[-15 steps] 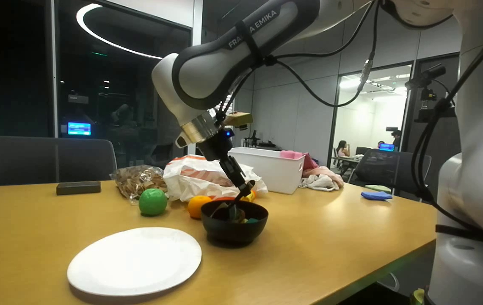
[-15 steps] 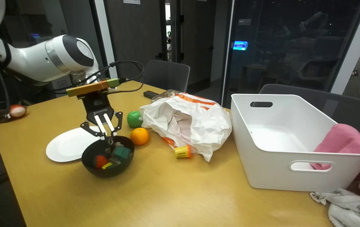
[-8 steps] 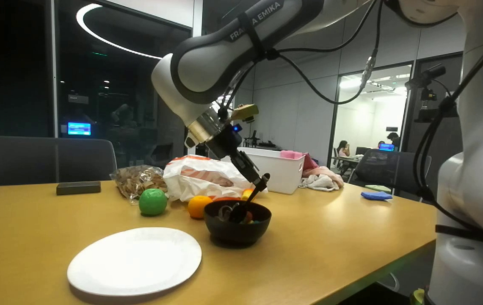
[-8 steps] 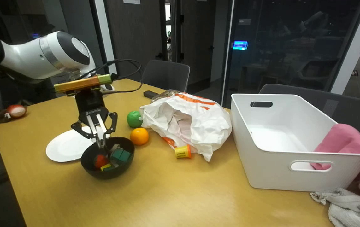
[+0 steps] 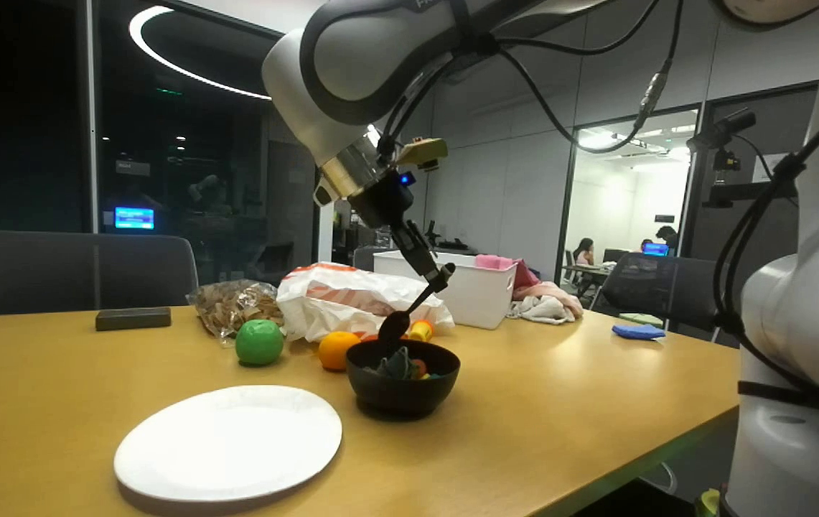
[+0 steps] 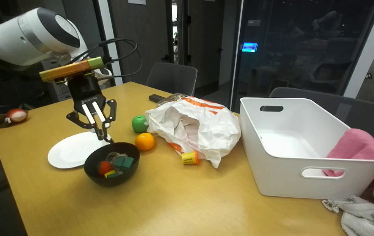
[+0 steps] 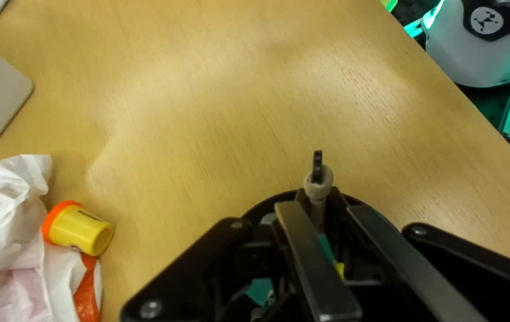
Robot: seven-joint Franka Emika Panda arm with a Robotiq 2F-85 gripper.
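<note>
Dark spoon [image 5: 395, 325] pinched by its handle in near-closed jaws, slanting below them, just above the black bowl [image 5: 402, 391]

In an exterior view, we see the gripper [image 5: 441, 278] clasping a tilted spoon [image 5: 394, 326] over the bowl [image 5: 403, 395], a plate [image 5: 230, 441] nearer and left.

In an exterior view I look low across the tan wooden table [image 5: 560, 424], the white rounded robot base [image 5: 804, 452] at four o'clock; in an exterior view I look from higher, the rectangular white plastic bin [image 6: 282, 173] near at three. Both share the round black bowl [image 5: 402, 396]; the wrist view, closest, stares steeply down, bowl at five
</note>
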